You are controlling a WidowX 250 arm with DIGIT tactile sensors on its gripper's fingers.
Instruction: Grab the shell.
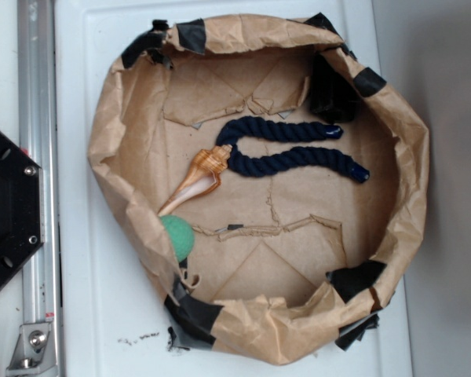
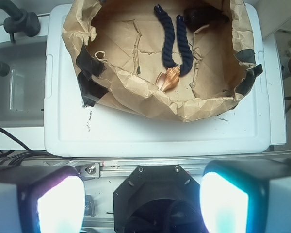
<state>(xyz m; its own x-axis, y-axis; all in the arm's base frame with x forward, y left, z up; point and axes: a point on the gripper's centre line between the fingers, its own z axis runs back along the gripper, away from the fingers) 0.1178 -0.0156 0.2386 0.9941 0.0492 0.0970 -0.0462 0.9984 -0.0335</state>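
The task stands at its opening step: the end effector point(image 2: 142, 201) hangs well back from the crumpled brown paper-bag basin point(image 1: 408, 141), over the near edge of the white tabletop point(image 2: 155, 131), its two pads spread wide apart and holding nothing. The slim orange-tan spiral conch shell point(image 1: 198, 179) lies on the basin's floor at about nine o'clock in the exterior view, its banded whorls touching or just beside the bend of the dark blue twisted rope point(image 1: 290, 149) and its pale pointed tail aimed toward seven o'clock at the round green ball point(image 1: 178, 237) tucked against the wall. A black object point(image 1: 330, 94) sits at one o'clock; what it is cannot be told. The next move probably calls for travelling forward over the paper rim, descending inside, and turning the pads across the shell's narrow body, clear of the rope. The glossy, tapered surface may slip, so gripping near the thicker whorls seems wiser.
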